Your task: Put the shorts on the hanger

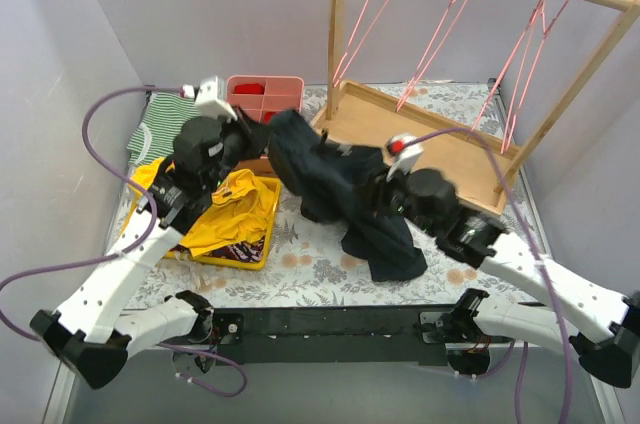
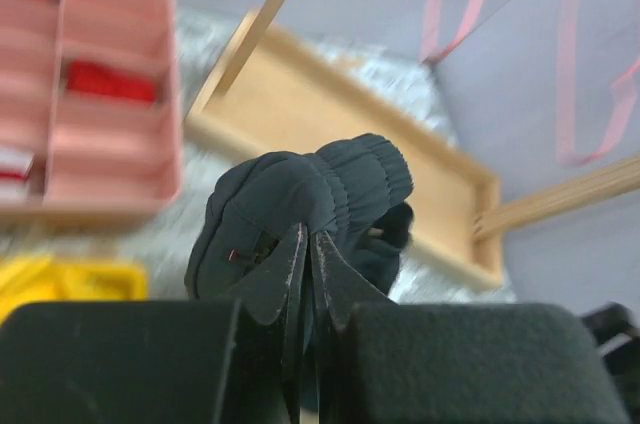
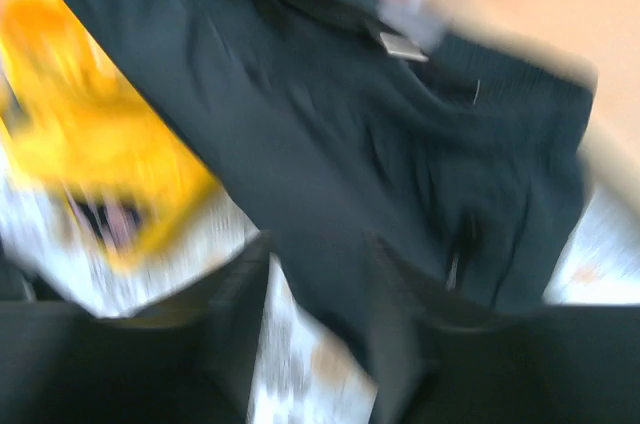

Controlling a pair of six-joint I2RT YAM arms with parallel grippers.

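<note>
The dark navy shorts hang in a bunched strip from the table's middle left down to the front centre. My left gripper is shut on their gathered waistband, seen close in the left wrist view with the shorts bulging above the fingertips. My right gripper is at the shorts' middle. In the blurred right wrist view its jaws stand apart, with the shorts lying across and between them. Several pink wire hangers hang on the wooden rail and also show in the left wrist view.
A yellow tray holding a yellow garment sits at front left. A pink box and a green-and-white striped cloth are at the back left. The wooden rack's base tray and post stand at back right.
</note>
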